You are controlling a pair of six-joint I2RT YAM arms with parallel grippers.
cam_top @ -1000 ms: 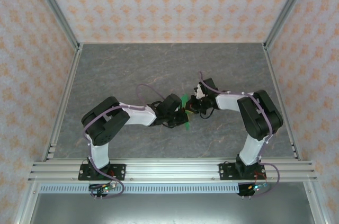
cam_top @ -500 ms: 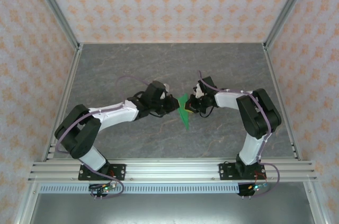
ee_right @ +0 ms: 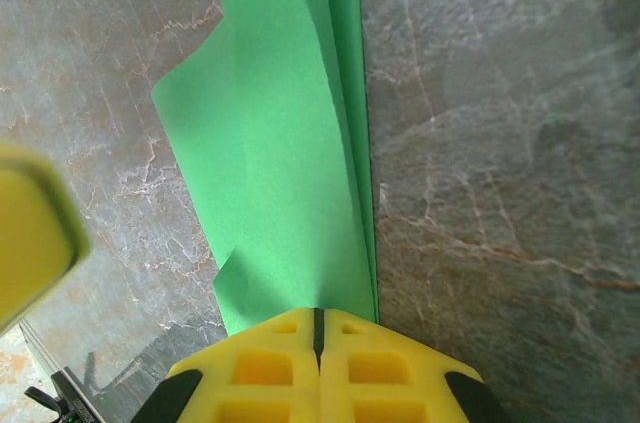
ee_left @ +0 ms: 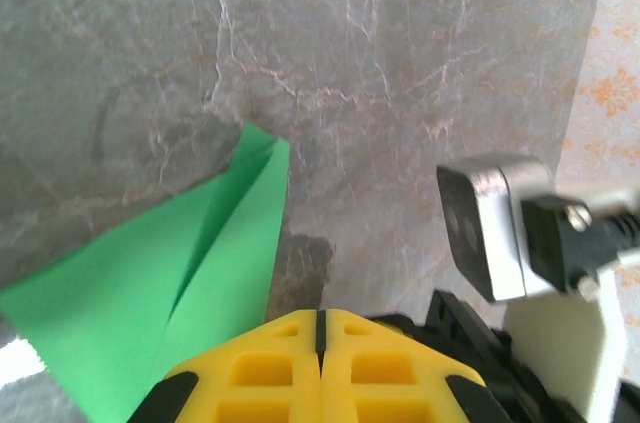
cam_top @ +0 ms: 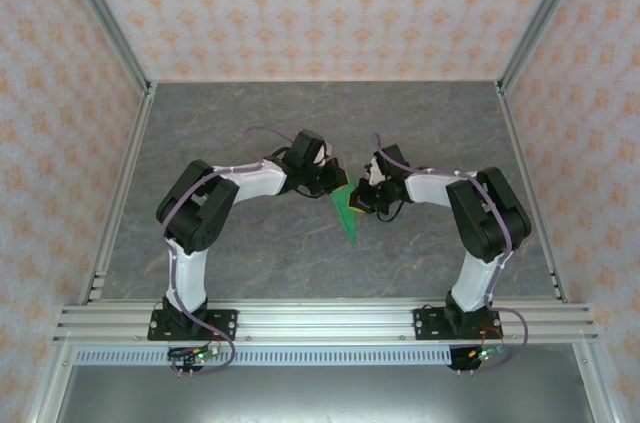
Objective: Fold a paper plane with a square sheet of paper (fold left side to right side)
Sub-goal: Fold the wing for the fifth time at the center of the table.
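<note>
paper plane (cam_top: 347, 215): bright green, folded, narrow, pointed end toward the arm bases; sits mid-table between the two grippers. In the right wrist view (ee_right: 280, 143) the layers run straight out from the fingertips, long folded edge on the right. In the left wrist view (ee_left: 150, 313) a creased corner shows at lower left.
walls (cam_top: 300, 3): pale, orange floral pattern, on three sides.
table (cam_top: 250, 133): grey marbled top.
rail (cam_top: 320, 321): aluminium, near edge, both arm bases bolted on.
left arm (cam_top: 200, 213): elbow out left, wrist reaching in to centre.
right arm (cam_top: 490, 213): elbow out right, wrist reaching in to centre.
left gripper (cam_top: 335, 186): at the plane's far corner. Yellow fingers (ee_left: 270, 363) pressed together, nothing visible in the seam; the paper runs in beside the left one, contact unclear.
right gripper (cam_top: 362, 205): at the plane's right edge. Yellow fingers (ee_right: 270, 368) closed, clamped on the plane's edge.
right wrist camera (ee_left: 490, 228): silver box, seen from the left wrist, just beside the plane.
</note>
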